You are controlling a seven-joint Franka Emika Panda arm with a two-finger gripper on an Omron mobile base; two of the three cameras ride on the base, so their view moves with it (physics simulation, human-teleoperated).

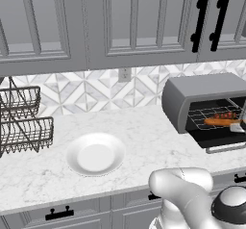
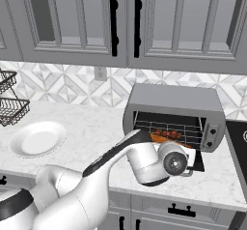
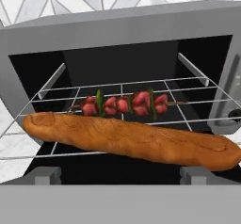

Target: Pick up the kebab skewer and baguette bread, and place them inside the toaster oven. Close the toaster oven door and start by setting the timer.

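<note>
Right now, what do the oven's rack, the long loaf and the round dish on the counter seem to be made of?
Thin silver wire rack: looks like bare metal, a grid of shiny rods. Long orange-brown baguette: baked crust, matte and mottled. Round white plate: probably glazed ceramic, smooth with soft sheen, though plastic is possible.

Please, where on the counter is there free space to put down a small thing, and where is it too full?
Free: the marble between the white plate and the toaster oven, and the strip behind the plate by the backsplash. Crowded: the oven rack, holding the baguette and kebab skewer, and the left end by the wire baskets.
</note>
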